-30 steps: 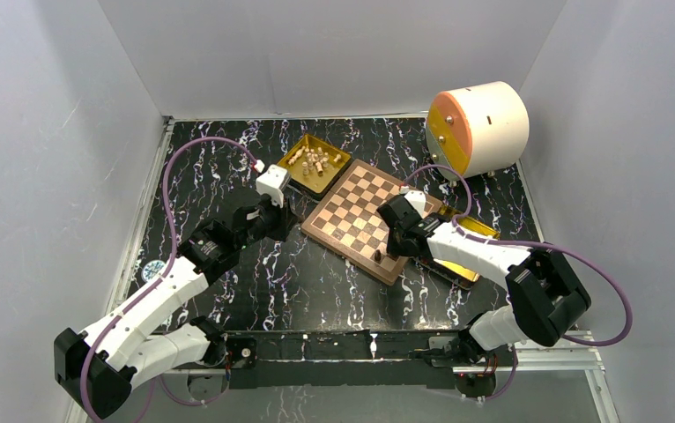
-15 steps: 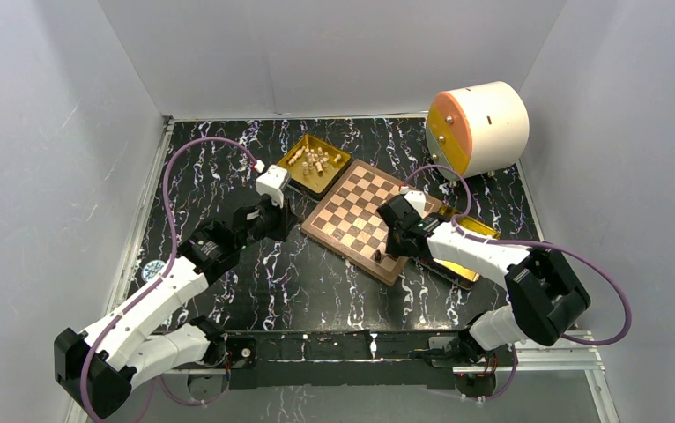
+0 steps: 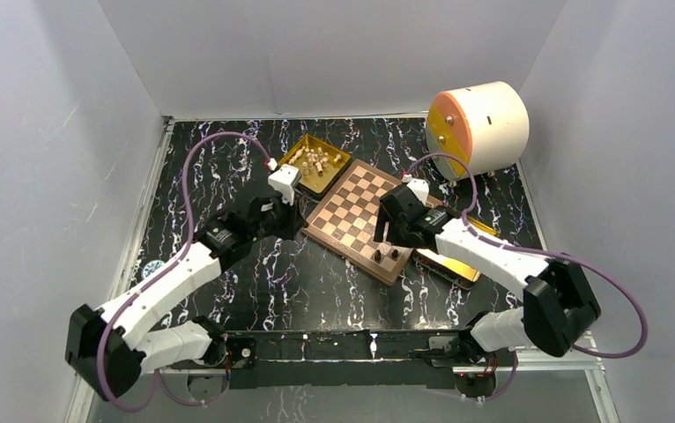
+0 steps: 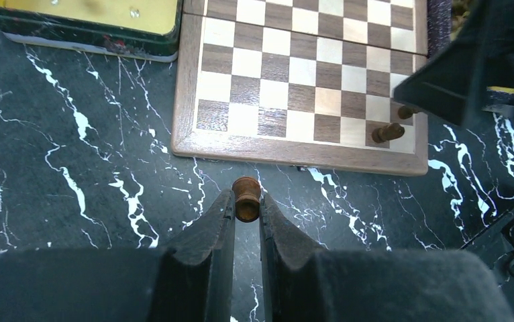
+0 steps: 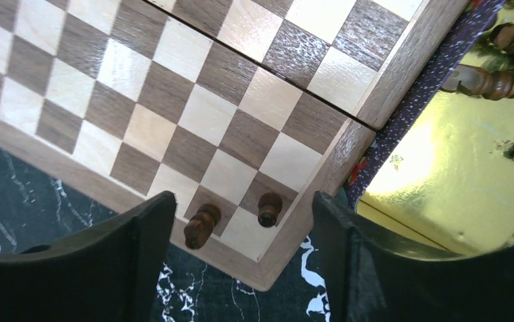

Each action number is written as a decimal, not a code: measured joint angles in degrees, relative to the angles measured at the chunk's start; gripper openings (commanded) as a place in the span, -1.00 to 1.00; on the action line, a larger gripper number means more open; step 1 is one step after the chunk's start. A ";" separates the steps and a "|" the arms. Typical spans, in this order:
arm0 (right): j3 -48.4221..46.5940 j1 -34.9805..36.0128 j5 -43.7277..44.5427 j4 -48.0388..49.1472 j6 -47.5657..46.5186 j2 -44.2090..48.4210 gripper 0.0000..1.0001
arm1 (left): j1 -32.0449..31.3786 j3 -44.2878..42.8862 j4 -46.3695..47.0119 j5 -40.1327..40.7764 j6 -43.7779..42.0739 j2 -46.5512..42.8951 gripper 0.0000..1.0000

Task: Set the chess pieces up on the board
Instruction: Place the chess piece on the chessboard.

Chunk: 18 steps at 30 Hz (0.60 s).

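**A:** Which step is this?

**B:** Placing the dark set. Two dark pieces (image 5: 202, 225) stand on the chessboard (image 4: 301, 74) at one corner. The left gripper (image 4: 245, 204) is clamped on a third dark piece (image 4: 247, 192), just off the chessboard's edge.

**A:** Next?

**B:** Probably carry it over that edge and set it upright on a free edge-row square. The right gripper (image 5: 244, 218) hangs spread wide and empty over that corner.
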<state>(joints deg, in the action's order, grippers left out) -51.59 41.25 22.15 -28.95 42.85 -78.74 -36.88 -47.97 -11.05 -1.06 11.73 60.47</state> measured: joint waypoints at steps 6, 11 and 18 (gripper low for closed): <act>-0.07 -0.02 -0.28 -1.11 -0.44 7.91 0.97 | 0.00 -4.90 -1.49 0.00 2.38 10.73 -1.00; -0.07 -0.02 -1.51 -1.18 -0.98 12.81 0.97 | 0.00 -8.94 -2.38 0.02 4.59 19.39 -1.00; 0.00 0.00 -3.21 -1.27 -1.97 18.47 0.97 | 0.00 -14.93 -2.93 1.14 6.91 31.34 -1.00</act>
<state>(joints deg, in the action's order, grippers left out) -51.59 41.25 18.94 -30.22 40.88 -60.27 -36.88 -62.89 -13.98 0.08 18.63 91.81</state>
